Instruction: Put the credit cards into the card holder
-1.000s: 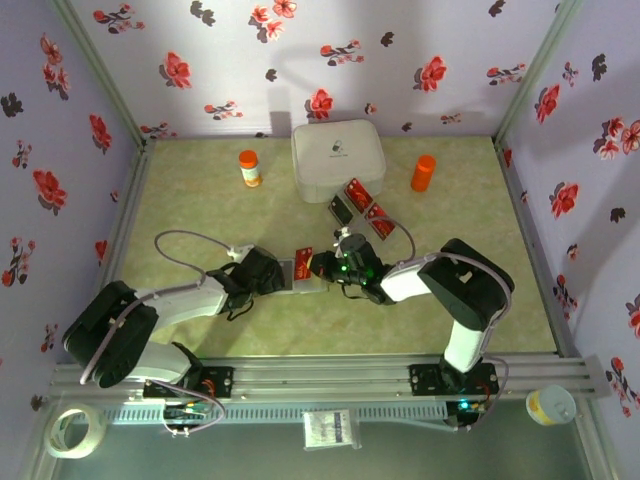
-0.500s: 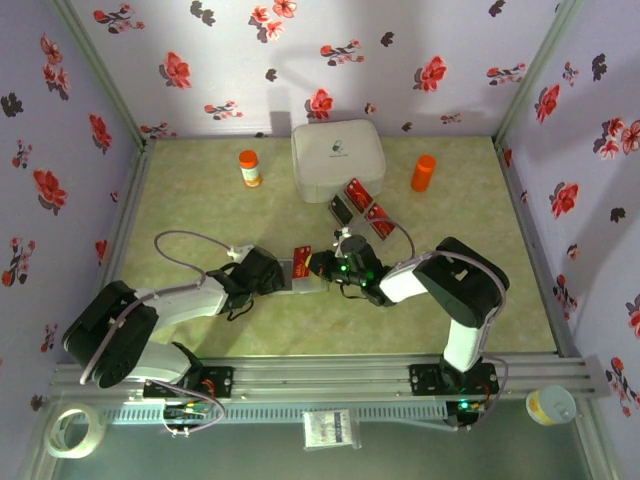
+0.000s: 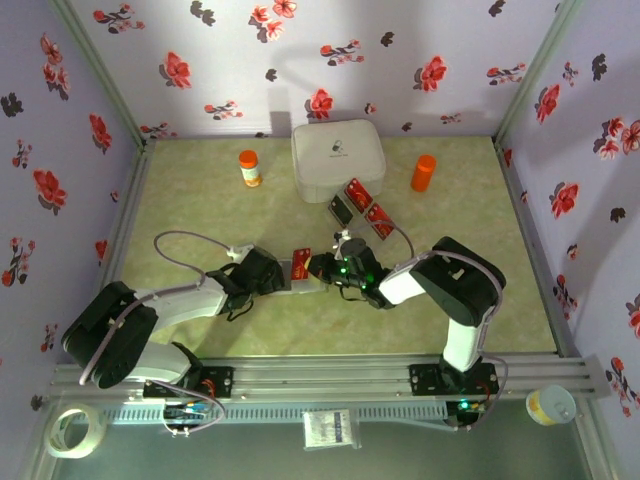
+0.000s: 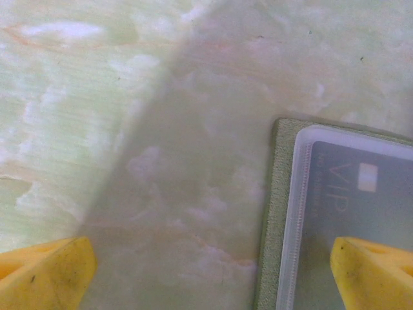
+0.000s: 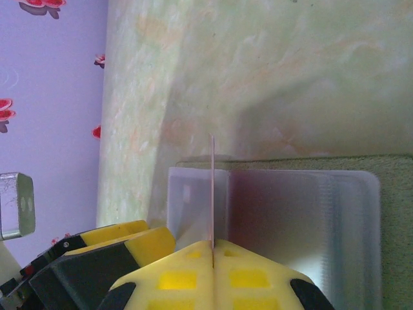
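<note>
Right pincer point(image 5: 211, 247) is squeezed fully together on a red card point(image 5: 211, 190), gripping it by one end. From the wrist cam you get the card dead edge-on, just a thin upright line sticking out past the yellow fingers point(image 5: 174, 278). It sits right over the clear sleeve point(image 5: 290, 213) of the card holder point(image 5: 395, 232). Honestly can't tell from that angle if the card's far edge is touching the sleeve or hanging just above it.

Left pincer point(image 4: 210, 281) is the opposite, spread wide with nothing in it. One finger point(image 4: 45, 274) is over bare surface point(image 4: 129, 97) and the other is over the holder's plastic pocket, so the jaws straddle the holder's olive-green edge. Through that pocket you can see a grey card point(image 4: 361, 200) with "VIP" on it, tucked inside.

From the overhead cam the holder lies open and flat near the middle of the surface, toward the front. The left pincer comes at it from the left and the right one from the right. Further back, just in front of the white box point(image 3: 338, 155), three more lie loose and close together: a dark card point(image 3: 340, 209) and two red cards point(image 3: 357, 191) point(image 3: 379, 220). An orange bottle point(image 3: 424, 172) stands right of the box, and a white-labelled bottle point(image 3: 249, 167) stands left of it.
</note>
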`<action>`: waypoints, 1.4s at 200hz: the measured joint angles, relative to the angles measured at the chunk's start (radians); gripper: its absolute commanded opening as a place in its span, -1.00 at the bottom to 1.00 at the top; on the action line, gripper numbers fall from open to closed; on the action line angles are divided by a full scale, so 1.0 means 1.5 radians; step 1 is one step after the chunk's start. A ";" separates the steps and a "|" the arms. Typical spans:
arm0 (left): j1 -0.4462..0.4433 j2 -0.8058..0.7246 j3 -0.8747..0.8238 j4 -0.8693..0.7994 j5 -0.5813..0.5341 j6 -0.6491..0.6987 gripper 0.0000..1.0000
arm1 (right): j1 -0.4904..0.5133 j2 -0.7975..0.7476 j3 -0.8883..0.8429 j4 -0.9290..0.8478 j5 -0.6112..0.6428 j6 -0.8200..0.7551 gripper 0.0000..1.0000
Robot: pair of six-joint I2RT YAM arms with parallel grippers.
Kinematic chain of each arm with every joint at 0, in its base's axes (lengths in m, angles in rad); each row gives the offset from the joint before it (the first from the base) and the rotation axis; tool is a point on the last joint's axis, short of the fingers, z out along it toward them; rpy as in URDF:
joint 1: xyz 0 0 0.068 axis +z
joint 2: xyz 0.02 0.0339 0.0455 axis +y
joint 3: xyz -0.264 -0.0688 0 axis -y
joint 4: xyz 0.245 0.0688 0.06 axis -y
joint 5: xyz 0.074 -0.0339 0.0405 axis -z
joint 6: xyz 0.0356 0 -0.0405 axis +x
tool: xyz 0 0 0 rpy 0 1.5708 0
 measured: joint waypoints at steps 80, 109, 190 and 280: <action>0.000 0.000 0.000 0.000 0.000 0.000 0.93 | 0.005 0.003 -0.005 0.005 0.000 0.007 -1.00; 0.000 0.000 0.000 0.000 0.000 0.000 0.93 | 0.006 0.002 -0.006 -0.008 0.001 0.007 -1.00; 0.000 -0.002 -0.001 0.000 0.000 0.000 0.92 | 0.015 -0.009 -0.004 -0.052 0.003 0.005 -1.00; 0.000 -0.002 -0.002 0.001 0.000 0.000 0.93 | 0.021 -0.012 0.011 -0.093 0.003 0.005 -1.00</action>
